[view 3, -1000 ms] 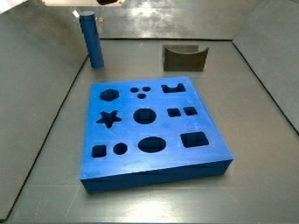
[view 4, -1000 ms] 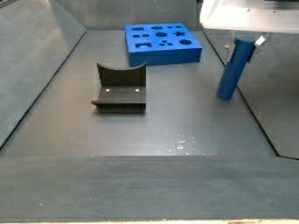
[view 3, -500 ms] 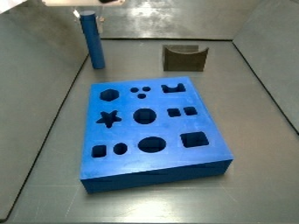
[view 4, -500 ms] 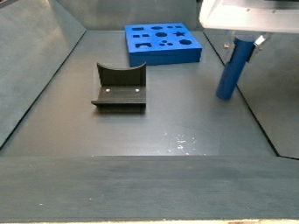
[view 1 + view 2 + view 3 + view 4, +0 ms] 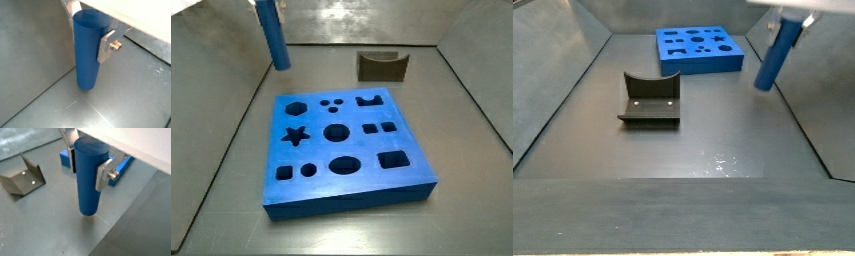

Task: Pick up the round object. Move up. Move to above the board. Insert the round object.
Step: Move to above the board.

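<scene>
The round object (image 5: 89, 50), a slim matte blue cylinder, hangs with its long axis close to vertical, lower end pointing down at the grey floor (image 5: 40, 60). In both wrist views the gripper (image 5: 87, 31) pinches it near its upper end: one flat silver finger (image 5: 107, 45) presses against one side of the peg and the other finger (image 5: 69, 148) shows behind the opposite side, so the jaws are pressed onto the cylinder's curved wall.

In a side view the round object (image 5: 271, 35) stands upright at about 11 o'clock from the board (image 5: 345, 145), well apart from it, with its top cut off by the picture's upper edge. Its lower end seems to be clear of the floor, though the gap is hard to judge there. In another side view the peg (image 5: 776, 55) leans slightly, its top toward 1 o'clock, and its lower end is off the floor, to the 4 o'clock side of the board (image 5: 700, 48).

The board lies flat on the floor, its dark cut-outs facing up: star, circles, squares, hexagon and oval. The dark olive block (image 5: 381, 66) with a notched top sits near the board's far edge, at about 1 o'clock from its middle, not touching it. In a wrist view the same block (image 5: 23, 177) lies well to the left of the peg, apart from it.
</scene>
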